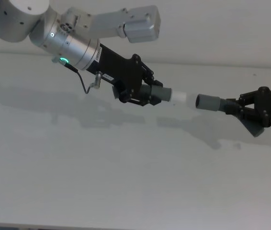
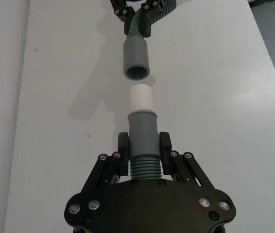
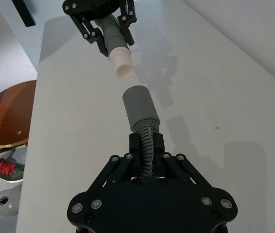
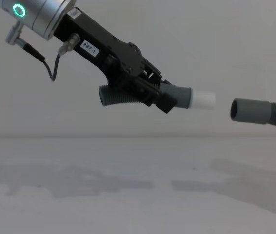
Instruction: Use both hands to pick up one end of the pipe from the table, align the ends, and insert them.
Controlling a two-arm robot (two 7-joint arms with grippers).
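Observation:
Both pipe pieces hang in the air above the white table (image 1: pixel 126 182). My left gripper (image 1: pixel 145 94) is shut on the smooth end of one pipe piece (image 2: pixel 143 145); its grey cuff (image 4: pixel 177 97) ends in a white tube stub (image 1: pixel 179 97). From the right, my right gripper (image 1: pixel 238 109) is shut on the other pipe piece (image 3: pixel 146 141), whose open grey cuff (image 1: pixel 208 102) faces the stub. A small gap separates stub and cuff, and they are roughly in line, as the left wrist view (image 2: pixel 137 58) shows.
The table's long edge (image 2: pixel 268 63) runs beside the work, with floor beyond. A wooden stool (image 3: pixel 6 111) and a shoe (image 3: pixel 4 167) stand off the table's other side. Shadows of both arms lie on the table under the pipes.

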